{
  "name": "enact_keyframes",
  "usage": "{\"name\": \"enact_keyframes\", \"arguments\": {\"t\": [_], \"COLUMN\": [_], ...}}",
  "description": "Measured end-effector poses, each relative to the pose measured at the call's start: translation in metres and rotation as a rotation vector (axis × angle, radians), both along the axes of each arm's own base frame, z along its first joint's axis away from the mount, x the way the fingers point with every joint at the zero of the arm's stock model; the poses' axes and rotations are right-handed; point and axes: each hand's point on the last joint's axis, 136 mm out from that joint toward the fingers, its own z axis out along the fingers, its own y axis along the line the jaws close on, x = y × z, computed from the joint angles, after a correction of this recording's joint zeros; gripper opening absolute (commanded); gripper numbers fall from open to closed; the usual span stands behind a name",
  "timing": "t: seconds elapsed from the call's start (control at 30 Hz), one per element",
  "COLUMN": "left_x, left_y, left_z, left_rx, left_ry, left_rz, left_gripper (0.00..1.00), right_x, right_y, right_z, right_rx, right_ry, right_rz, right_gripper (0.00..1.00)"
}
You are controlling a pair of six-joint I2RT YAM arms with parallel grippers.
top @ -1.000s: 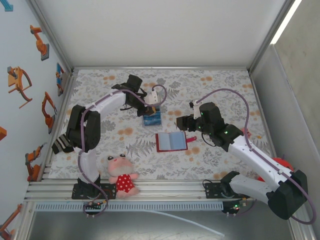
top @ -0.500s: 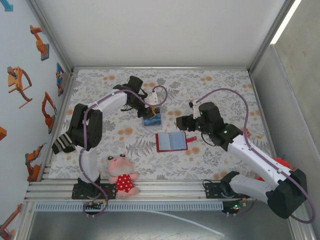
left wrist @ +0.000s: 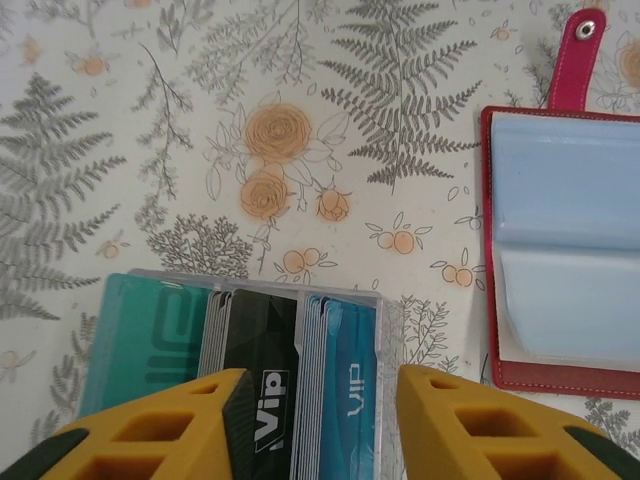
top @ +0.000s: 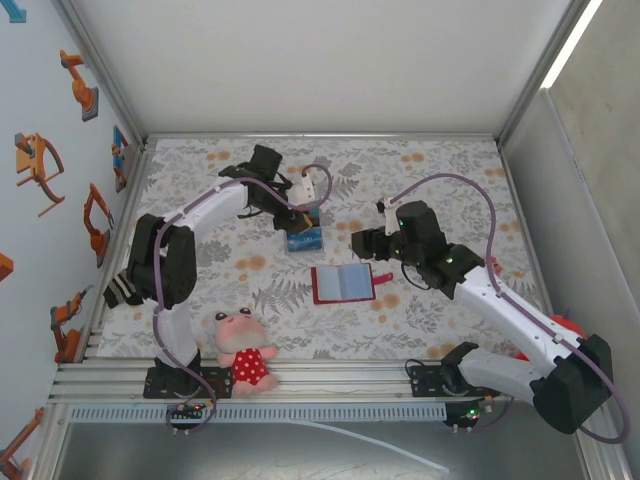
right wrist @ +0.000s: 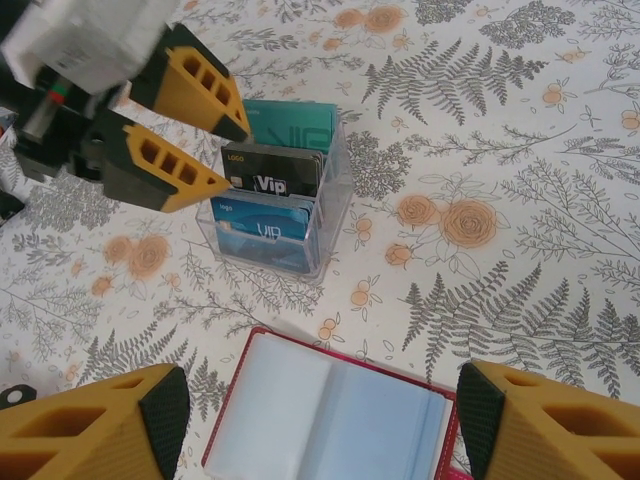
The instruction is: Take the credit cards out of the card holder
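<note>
My left gripper is spread over the credit cards in the clear box. I'd rise straight, snagging none. My right gripper is spread too.

Glossy credit cards, clear plastic box, leathery card holder

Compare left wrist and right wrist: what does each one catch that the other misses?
Left wrist: the pink closing tab with its snap. Right wrist: the whole clear box and the right fingers, spread wide. Both: the cards standing in the box, the open red wallet, and the left fingers apart over the cards.
</note>
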Motion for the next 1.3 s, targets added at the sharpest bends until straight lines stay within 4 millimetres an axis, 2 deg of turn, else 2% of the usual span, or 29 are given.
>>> {"name": "enact_keyframes", "arguments": {"t": [0.1,0.27,0.3,0.43,0.5,0.63,0.83,0.93,1.3], "left_x": [-0.005,-0.011,-0.012,-0.018,-0.022,-0.029,-0.041,-0.045,-0.061], "left_y": [0.005,0.016,0.019,0.031,0.04,0.06,0.093,0.113,0.181], "left_z": [0.021,0.048,0.052,0.062,0.065,0.075,0.091,0.093,0.089], "left_rx": [-0.026,-0.061,-0.067,-0.089,-0.101,-0.129,-0.194,-0.221,-0.294], "left_ry": [-0.047,-0.13,-0.144,-0.185,-0.203,-0.253,-0.336,-0.374,-0.477], "left_rz": [0.028,0.1,0.12,0.206,0.263,0.386,0.576,0.688,1.054], "left_gripper": [0.65,0.7,0.74,0.77,0.89,0.91,0.92,0.97,0.97], "right_x": [0.0,0.003,0.003,0.004,0.004,0.004,0.001,-0.001,-0.006], "right_y": [0.0,-0.004,-0.006,-0.013,-0.019,-0.033,-0.059,-0.072,-0.107], "right_z": [0.0,-0.001,0.0,0.004,0.008,0.016,0.016,0.013,-0.002], "right_rx": [-0.001,-0.014,-0.016,-0.024,-0.029,-0.041,-0.078,-0.108,-0.198], "right_ry": [-0.001,-0.005,-0.007,-0.022,-0.036,-0.068,-0.091,-0.094,-0.125], "right_rz": [-0.003,-0.026,-0.035,-0.07,-0.097,-0.157,-0.267,-0.317,-0.445], "right_gripper": [0.71,0.72,0.72,0.73,0.74,0.8,0.99,0.99,0.99]}}
